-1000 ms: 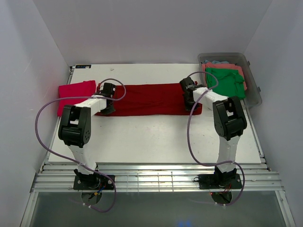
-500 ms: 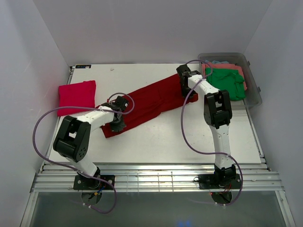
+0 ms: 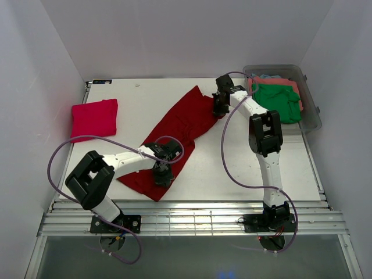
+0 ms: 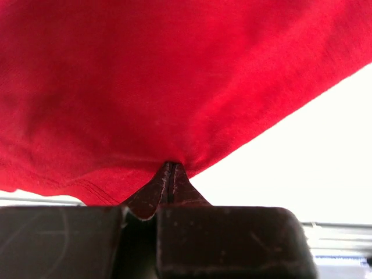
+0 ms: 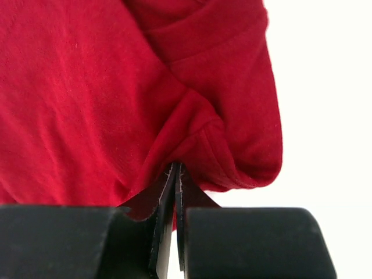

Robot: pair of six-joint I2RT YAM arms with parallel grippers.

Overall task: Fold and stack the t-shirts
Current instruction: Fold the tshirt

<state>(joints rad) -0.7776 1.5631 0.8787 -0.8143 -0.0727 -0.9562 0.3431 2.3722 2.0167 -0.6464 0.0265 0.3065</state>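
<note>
A dark red t-shirt (image 3: 177,131) lies folded into a long band that runs slantwise over the white table, from near front left to far right. My left gripper (image 3: 163,177) is shut on its near end (image 4: 116,99), close to the table's front edge. My right gripper (image 3: 218,107) is shut on its far end (image 5: 192,116), beside the tub. A brighter pinkish-red t-shirt (image 3: 94,118) lies folded at the table's left edge. Green (image 3: 278,100) and coral (image 3: 293,86) t-shirts sit in the tub.
The clear grey plastic tub (image 3: 311,113) stands at the far right corner of the table (image 3: 232,168). White walls close in the back and both sides. A metal rail (image 3: 192,220) runs along the front, where both arm bases are bolted.
The dark red shirt has swung from lying straight across the table to a slant. My left gripper pulled its end toward the front edge; my right gripper carried its end back and a little to the left.
</note>
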